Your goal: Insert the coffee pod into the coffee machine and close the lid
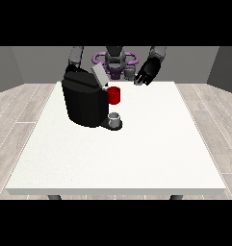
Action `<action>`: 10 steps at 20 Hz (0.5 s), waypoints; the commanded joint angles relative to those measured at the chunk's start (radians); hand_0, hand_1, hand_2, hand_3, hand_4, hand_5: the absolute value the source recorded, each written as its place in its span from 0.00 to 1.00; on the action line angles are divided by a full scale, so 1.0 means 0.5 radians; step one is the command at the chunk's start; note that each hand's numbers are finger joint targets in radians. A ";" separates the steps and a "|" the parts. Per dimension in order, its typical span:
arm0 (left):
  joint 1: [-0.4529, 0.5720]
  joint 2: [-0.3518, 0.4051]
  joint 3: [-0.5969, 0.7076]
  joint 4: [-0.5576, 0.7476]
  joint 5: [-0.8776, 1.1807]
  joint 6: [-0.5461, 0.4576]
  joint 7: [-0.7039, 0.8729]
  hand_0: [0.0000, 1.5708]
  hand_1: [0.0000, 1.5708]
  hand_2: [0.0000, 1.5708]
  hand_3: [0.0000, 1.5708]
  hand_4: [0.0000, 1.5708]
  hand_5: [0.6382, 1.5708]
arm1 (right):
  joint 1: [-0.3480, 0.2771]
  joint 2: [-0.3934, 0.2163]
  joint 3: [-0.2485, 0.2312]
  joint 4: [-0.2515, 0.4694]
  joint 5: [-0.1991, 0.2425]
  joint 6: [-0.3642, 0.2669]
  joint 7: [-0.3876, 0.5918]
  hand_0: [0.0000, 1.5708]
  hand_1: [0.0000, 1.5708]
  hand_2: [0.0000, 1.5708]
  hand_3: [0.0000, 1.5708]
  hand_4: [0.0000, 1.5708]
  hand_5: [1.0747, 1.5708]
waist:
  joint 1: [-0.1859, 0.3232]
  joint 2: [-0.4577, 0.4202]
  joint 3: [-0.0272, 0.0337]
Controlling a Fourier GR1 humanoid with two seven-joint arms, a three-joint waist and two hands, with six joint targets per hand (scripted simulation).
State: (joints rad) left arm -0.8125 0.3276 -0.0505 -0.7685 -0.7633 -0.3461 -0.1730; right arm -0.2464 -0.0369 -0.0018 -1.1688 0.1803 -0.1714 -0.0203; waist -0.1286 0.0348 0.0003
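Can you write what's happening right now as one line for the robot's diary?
coffee machine: lid up | red part at front | cup below | hand at the view's right: raised, empty

Hand at view's right (147,73) raised above table level, arm bent at elbow, fingers hanging down, relaxed. Arm at view's left reaches down fwd; its hand hidden, fingers can't tell.

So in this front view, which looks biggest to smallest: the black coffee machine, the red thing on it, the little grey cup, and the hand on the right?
1. Coffee machine, by far the largest.
2. The hand at the view's right.
3. Red part.
4. Grey cup, smallest.

The hand is farther from the camera than the rest, so its rank is unsure.
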 commanded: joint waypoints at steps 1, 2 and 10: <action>-0.018 -0.001 0.020 -0.058 -0.011 -0.077 0.027 0.89 0.89 0.89 0.85 0.38 1.00 | 0.030 -0.031 -0.040 -0.041 -0.050 0.043 -0.036 0.00 0.00 0.00 0.00 0.00 1.00 | -0.005 -0.021 0.000; -0.162 -0.013 0.065 -0.025 0.002 -0.072 0.122 0.89 0.89 0.89 0.85 0.38 1.00 | -0.038 0.017 -0.019 -0.027 -0.058 0.042 -0.100 0.00 0.00 0.00 0.00 0.00 1.00 | -0.053 0.071 0.000; -0.481 0.095 0.298 0.020 0.157 -0.239 0.253 0.79 0.79 0.81 0.81 0.32 1.00 | -0.081 0.013 -0.021 -0.154 -0.055 0.017 -0.010 0.00 0.00 0.00 0.00 0.00 1.00 | -0.191 0.096 0.000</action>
State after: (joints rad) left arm -0.9713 0.3385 0.0434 -0.7722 -0.7169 -0.4213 -0.0824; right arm -0.2642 -0.0223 0.0069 -1.2256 0.1746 -0.1730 -0.0292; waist -0.1983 0.0565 0.0001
